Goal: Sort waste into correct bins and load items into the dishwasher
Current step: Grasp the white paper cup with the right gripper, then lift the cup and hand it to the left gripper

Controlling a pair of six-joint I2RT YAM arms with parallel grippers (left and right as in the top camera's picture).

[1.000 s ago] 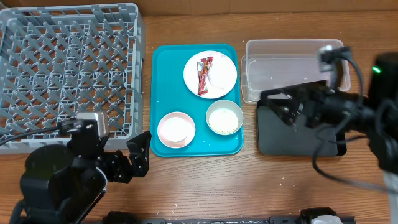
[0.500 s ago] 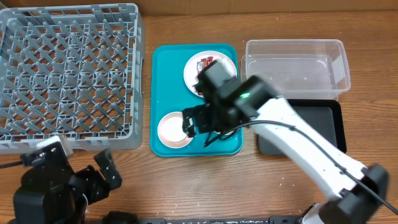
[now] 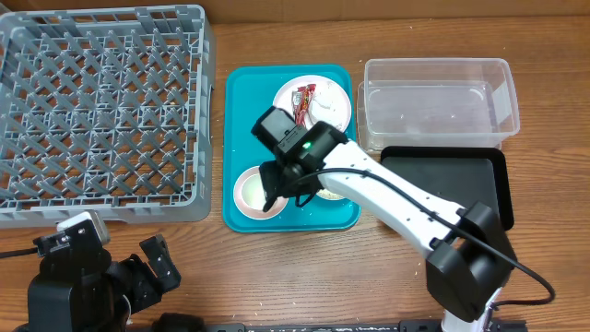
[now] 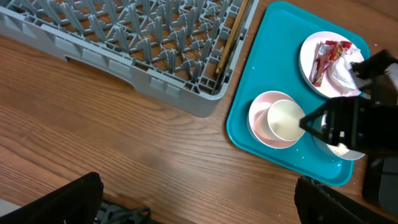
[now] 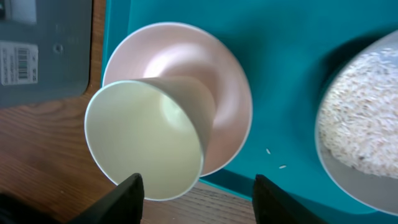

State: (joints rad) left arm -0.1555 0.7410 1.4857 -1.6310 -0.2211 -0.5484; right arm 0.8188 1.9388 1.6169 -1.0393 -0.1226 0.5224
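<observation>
A pinkish bowl [image 3: 247,190] on the teal tray [image 3: 241,101] holds a small white cup [image 5: 146,146] lying tilted, also seen in the left wrist view [image 4: 285,120]. My right gripper [image 3: 281,192] hovers open just above them, its fingers [image 5: 199,198] astride the cup's rim without touching. A grey-white bowl [image 5: 364,118] full of rice grains sits beside it, mostly hidden under the arm overhead. The white plate [image 3: 318,103] carries the red-and-white wrapper [image 3: 302,100] and napkin [image 3: 327,111]. My left gripper [image 3: 159,266] is open and empty at the front left.
The grey dish rack [image 3: 101,101] fills the back left. The clear tub [image 3: 438,97] stands at the back right with the black tray [image 3: 442,189] in front of it. A few loose grains [image 5: 273,159] lie on the teal tray.
My right arm has swung from over the black tray leftward across the teal tray to the pink bowl. My left arm has pulled back toward the front left.
</observation>
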